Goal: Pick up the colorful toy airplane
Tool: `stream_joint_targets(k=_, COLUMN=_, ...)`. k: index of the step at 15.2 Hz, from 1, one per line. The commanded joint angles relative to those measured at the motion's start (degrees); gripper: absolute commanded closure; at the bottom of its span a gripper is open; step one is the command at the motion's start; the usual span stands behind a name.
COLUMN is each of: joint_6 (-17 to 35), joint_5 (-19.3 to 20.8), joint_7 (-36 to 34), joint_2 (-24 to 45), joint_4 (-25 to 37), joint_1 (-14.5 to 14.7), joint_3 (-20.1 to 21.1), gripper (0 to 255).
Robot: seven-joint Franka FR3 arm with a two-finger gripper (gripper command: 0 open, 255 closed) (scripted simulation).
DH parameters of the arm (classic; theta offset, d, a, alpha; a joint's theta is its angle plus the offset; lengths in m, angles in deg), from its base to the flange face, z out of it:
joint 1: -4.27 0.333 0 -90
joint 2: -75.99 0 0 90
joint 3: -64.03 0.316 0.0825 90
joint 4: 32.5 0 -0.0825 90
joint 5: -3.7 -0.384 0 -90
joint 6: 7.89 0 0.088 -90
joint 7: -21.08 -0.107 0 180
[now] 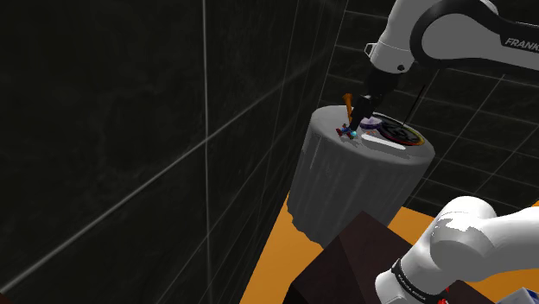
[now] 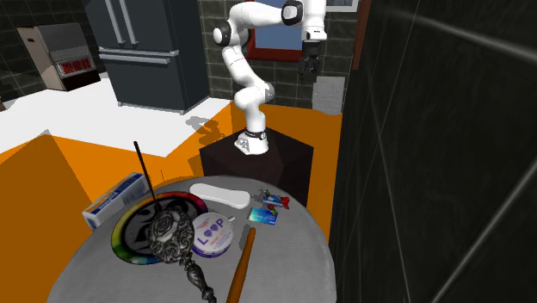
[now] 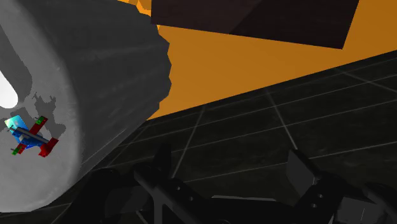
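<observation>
The toy airplane (image 2: 274, 200), red and blue with green tips, lies near the edge of a round grey-draped table (image 2: 288, 258), beside a cyan card (image 2: 263, 215). In the shoulder view the airplane (image 1: 348, 131) sits on the tabletop just below my black gripper (image 1: 361, 117). The second exterior view shows the gripper (image 2: 308, 74) hanging high in the air, well back from the table. In the wrist view the gripper (image 3: 230, 168) is open, its fingers (image 3: 159, 167) apart with nothing between them, and the airplane (image 3: 32, 135) lies far off to one side on the table (image 3: 95, 76).
Also on the table are a wooden rolling pin (image 2: 243, 262), a purple round tin (image 2: 212, 234), an ornate dark hand mirror (image 2: 176, 245) on a colourful-rimmed plate (image 2: 129, 225), a white oblong piece (image 2: 219, 195) and a blue-white box (image 2: 116, 202). The dark stand (image 2: 288, 163) is behind, and a dark tiled wall (image 2: 430, 129) beside.
</observation>
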Motion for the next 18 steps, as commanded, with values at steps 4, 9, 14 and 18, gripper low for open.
stream_joint_targets(k=4, joint_6=3.5, joint_5=1.6, joint_7=3.8, joint_2=1.2, joint_4=-1.7, joint_1=-1.0, joint_3=-3.8, gripper=0)
stream_joint_targets(k=9, joint_6=9.6, joint_5=3.8, joint_7=10.1, joint_2=4.7, joint_4=-2.9, joint_1=-2.5, joint_3=-10.1, gripper=0)
stream_joint_targets(k=14, joint_6=15.6, joint_5=4.9, joint_7=16.6, joint_2=10.2, joint_4=-2.2, joint_1=-3.6, joint_3=-16.4, gripper=0)
stream_joint_targets(k=18, joint_6=20.1, joint_5=4.6, joint_7=22.0, joint_2=15.9, joint_4=-0.3, joint_1=-4.1, joint_3=-21.4, gripper=0)
